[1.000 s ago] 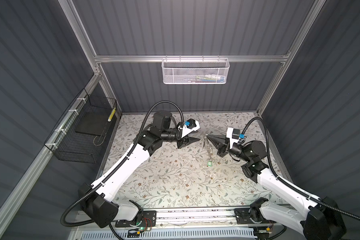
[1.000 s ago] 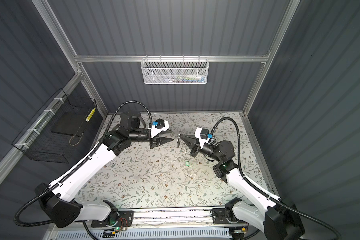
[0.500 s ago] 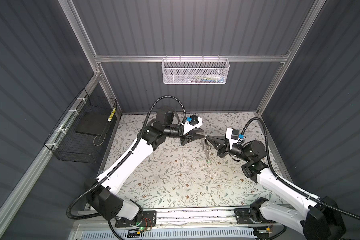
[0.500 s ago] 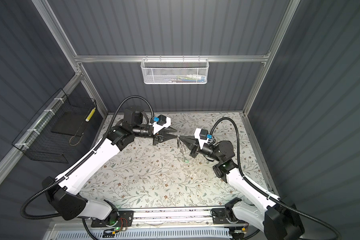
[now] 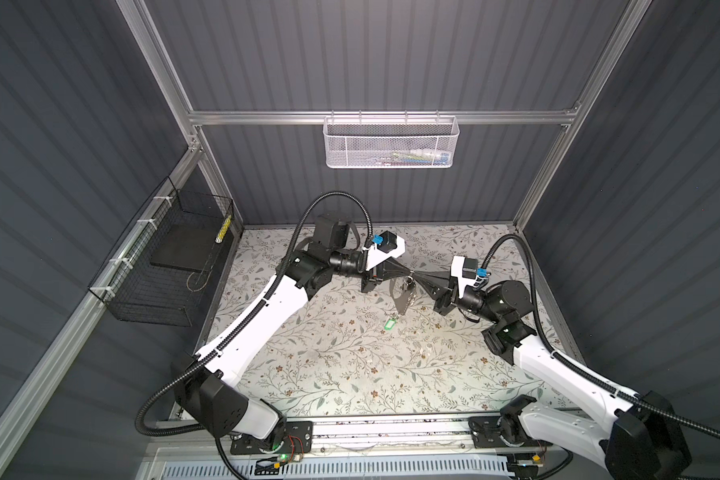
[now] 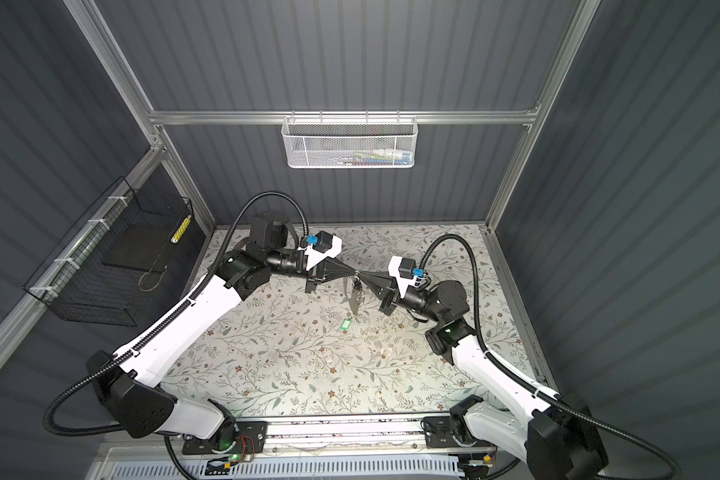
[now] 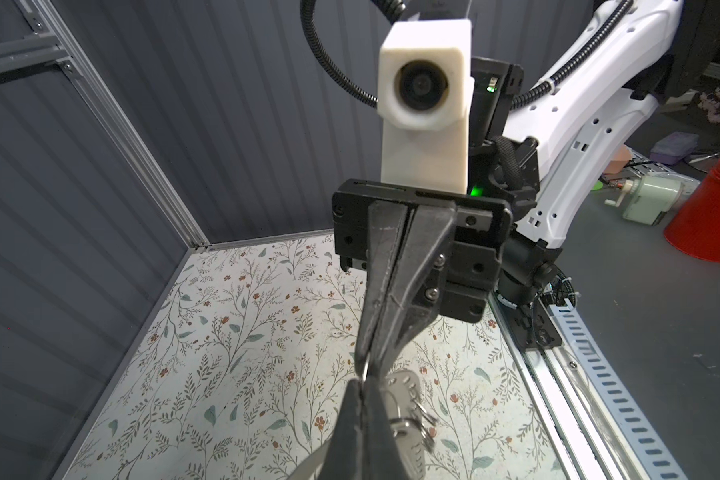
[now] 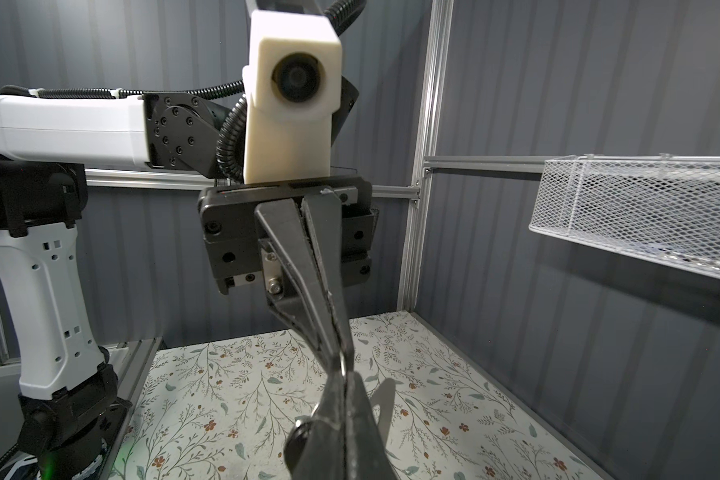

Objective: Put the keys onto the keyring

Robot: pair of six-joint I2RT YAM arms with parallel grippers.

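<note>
My left gripper (image 5: 407,273) and right gripper (image 5: 417,275) meet tip to tip above the floral mat, both shut on a thin metal ring (image 7: 364,369) at the top of the keyring. The keyring's grey plate (image 5: 400,301) hangs below them with small clips and rings (image 7: 408,399). In the right wrist view the key's black oval head (image 8: 298,446) hangs beside my right gripper (image 8: 345,376). The green tag (image 5: 388,325) hangs in the air from the keyring, just below the plate. The left wrist view shows my left gripper (image 7: 364,384) with no gap between its fingers.
A white mesh basket (image 5: 389,143) hangs on the back wall. A black wire basket (image 5: 163,266) is fixed to the left wall. A metal rail (image 5: 391,428) runs along the front edge of the mat (image 5: 329,365).
My left gripper has moved right to meet the right gripper's tips and has shut on the ring. The right arm has held still with the keyring hanging.
</note>
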